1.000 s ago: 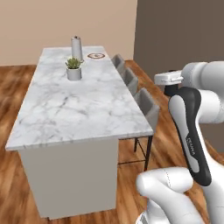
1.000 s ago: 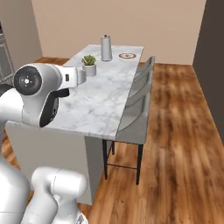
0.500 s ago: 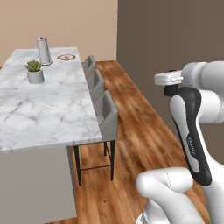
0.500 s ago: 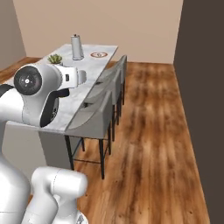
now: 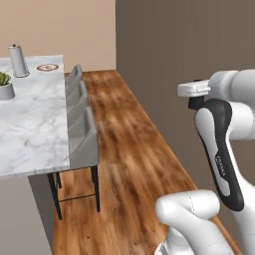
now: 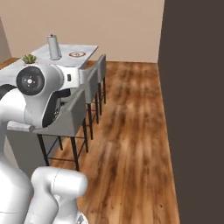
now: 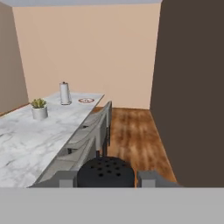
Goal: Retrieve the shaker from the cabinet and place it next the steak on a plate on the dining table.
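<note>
The black shaker point(image 7: 106, 171) is squeezed between the gripper point(image 7: 106, 178) fingers, well apart from the plate point(image 7: 86, 100) on the dining table point(image 7: 26, 144).

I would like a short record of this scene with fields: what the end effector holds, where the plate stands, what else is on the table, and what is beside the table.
end effector: shut on the shaker, black perforated top between the finger tips
plate: at the far end of the dining table, something reddish on it, too small to name
other things on table: paper-towel roll near the plate; potted plant nearer the camera
beside table: grey stools along its edge
floor: wood planks
</note>
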Available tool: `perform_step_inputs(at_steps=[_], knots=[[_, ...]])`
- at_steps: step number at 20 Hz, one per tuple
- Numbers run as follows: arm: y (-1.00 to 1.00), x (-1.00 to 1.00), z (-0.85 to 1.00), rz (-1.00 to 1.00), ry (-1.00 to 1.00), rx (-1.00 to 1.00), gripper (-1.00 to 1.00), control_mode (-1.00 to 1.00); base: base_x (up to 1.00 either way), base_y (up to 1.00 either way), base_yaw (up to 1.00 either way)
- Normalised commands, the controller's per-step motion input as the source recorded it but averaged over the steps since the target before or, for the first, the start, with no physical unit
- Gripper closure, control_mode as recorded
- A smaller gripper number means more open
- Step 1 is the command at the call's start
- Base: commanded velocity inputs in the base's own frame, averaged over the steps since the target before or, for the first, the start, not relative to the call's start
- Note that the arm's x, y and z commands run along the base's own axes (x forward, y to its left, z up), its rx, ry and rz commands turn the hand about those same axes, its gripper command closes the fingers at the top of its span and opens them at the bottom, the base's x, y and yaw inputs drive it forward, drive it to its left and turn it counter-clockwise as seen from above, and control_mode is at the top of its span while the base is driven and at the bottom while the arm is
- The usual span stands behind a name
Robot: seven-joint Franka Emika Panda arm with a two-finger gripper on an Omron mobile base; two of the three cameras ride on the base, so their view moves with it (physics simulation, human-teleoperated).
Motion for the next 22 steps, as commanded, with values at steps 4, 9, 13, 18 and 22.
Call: perform_step_inputs(at_steps=[4, 9, 13, 18, 22], knots=[[0.0, 0.0, 0.0, 0.0, 0.0, 0.0, 1.0, 1.0, 0.63, -0.12, -0.08], [0.0, 0.0, 0.0, 0.0, 0.0, 0.0, 1.0, 1.0, 0.96, -0.01, -0.07], [0.0, 0.0, 0.0, 0.0, 0.0, 0.0, 1.0, 1.0, 1.0, -0.04, -0.06], [0.0, 0.0, 0.0, 0.0, 0.0, 0.0, 1.0, 1.0, 1.0, -0.05, -0.01], [0.0, 0.0, 0.0, 0.0, 0.0, 0.0, 1.0, 1.0, 1.0, -0.06, 0.0]])
